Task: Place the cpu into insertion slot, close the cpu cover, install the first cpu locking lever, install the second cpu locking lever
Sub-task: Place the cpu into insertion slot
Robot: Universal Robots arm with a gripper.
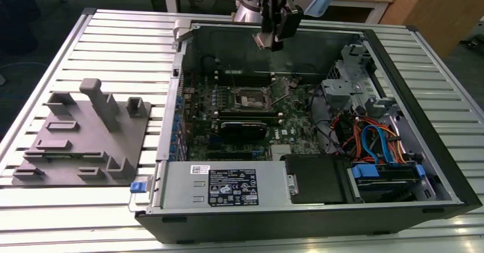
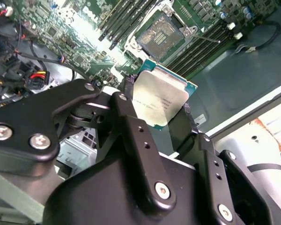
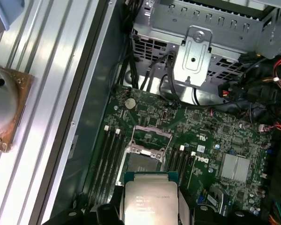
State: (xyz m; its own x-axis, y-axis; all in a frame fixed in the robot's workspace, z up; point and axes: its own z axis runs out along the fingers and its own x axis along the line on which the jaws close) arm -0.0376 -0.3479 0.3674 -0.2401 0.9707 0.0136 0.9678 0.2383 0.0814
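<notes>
While hanging abv the insertion slot (image 2: 160, 36), claw (image 2: 155, 107) is clamped on the cpu (image 2: 161, 91) w/ both fingers.

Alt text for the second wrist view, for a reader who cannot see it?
The gripper holds the cpu by its edges between black fingers. Beyond it, the insertion slot lies empty on the green circuit board, with long memory slots on either side.

Nothing is reading clearly: faint lines of print are showing on top of the cpu (image 3: 150, 202) (image 2: 160, 96) near the insertion slot (image 3: 143, 164) (image 2: 160, 35) in both wrist views, while a black-and-white label (image 1: 233, 186) is lying on the power supply (image 1: 180, 195), well apart from that slot, in the exterior view.
</notes>
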